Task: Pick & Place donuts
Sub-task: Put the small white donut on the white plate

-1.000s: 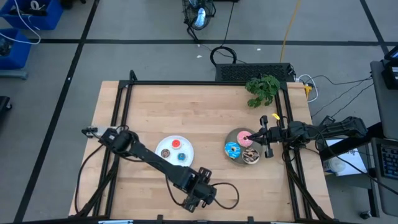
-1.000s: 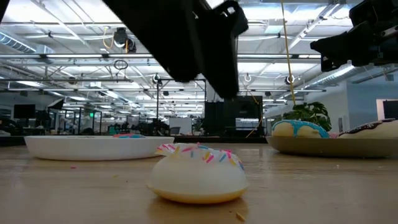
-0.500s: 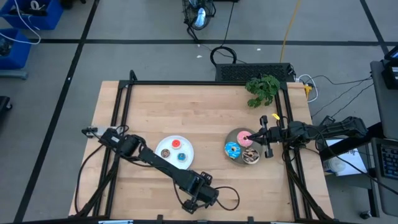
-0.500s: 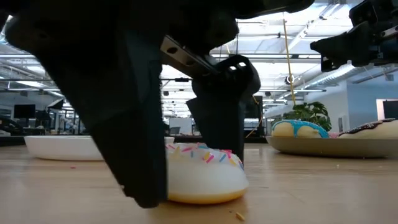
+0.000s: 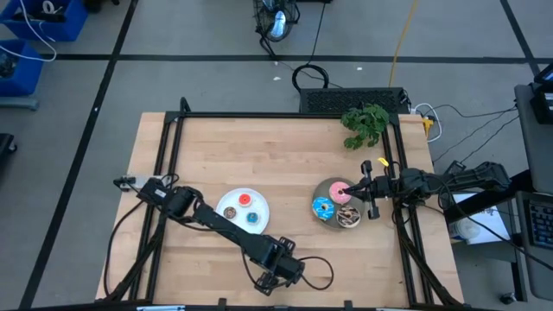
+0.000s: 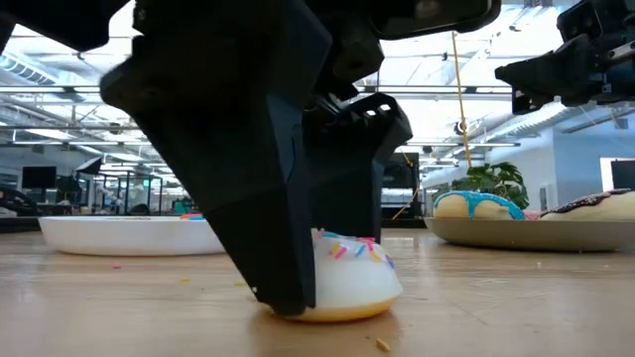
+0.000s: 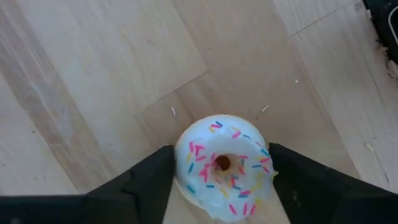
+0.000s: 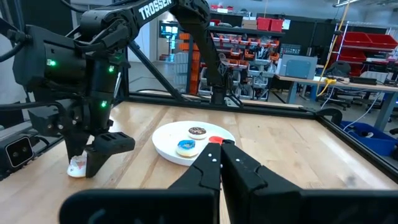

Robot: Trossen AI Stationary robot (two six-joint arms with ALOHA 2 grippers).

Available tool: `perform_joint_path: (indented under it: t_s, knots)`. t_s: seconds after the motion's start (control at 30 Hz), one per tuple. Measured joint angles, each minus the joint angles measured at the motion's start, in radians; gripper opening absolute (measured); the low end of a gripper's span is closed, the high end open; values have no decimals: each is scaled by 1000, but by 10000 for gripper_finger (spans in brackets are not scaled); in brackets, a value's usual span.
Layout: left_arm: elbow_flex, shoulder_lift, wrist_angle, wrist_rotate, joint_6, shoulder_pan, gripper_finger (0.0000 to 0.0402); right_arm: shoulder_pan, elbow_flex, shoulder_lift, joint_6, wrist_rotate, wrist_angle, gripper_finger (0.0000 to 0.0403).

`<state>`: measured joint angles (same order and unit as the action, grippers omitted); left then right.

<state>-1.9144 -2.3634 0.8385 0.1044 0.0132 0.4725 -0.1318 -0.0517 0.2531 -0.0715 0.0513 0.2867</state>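
left claw low on bench, fingers closely flanking white sprinkled donut near white plate; right claw closed.

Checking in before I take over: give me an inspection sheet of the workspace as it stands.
Surface: wooden table, crumbs near the white sprinkled donut.
Job's things: that donut on the table; three small donuts on white plate; three larger on grey plate.
Clutter: green plant.
Grippers: left pincer astride the sprinkled donut, fingers at its sides; right pincer shut over the grey plate.
Cables: loop beside left pincer.
Surroundings: workshop, nobody seen.
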Motion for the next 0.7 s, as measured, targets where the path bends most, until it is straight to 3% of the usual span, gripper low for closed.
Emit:
perform_joint_path:
  t_s: [0.23,0.4,0.7]
  knots:
    - [-7,26,103,4,-21,-9,177,0,0,0,0,0,0,0]
    - [-10,127,121,-4,-45,-21,151,0,0,5,0,1,2,0]
    - [-9,398,344,-251,-123,-52,158,0,0,9,0,0,0,0]
